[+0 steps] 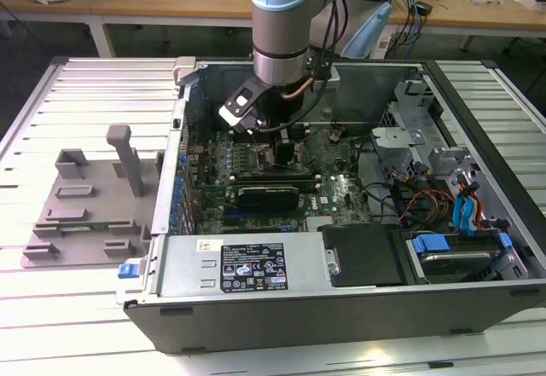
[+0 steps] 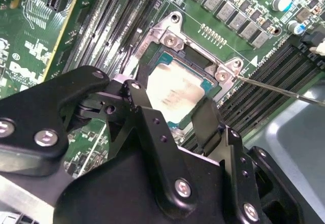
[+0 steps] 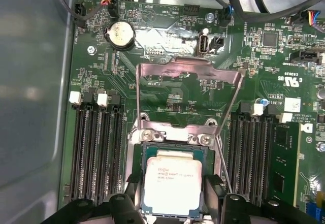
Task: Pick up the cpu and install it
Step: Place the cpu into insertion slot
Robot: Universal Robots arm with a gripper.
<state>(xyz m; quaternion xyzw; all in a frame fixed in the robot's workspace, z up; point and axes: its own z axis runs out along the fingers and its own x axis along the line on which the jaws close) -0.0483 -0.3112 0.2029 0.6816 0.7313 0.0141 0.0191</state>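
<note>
Evidently light, stiff and fragile underneath, the flat square silver-topped cpu lies in the dark metal-framed socket on the green motherboard. The black gripper has its fingers open astride the cpu's opposite edges, the safest place to hold.

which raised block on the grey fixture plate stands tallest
The slim upright post on the plate; the other blocks sit low and squat.

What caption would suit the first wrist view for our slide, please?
Gripper at the cpu in the open socket, load plate raised.
</note>
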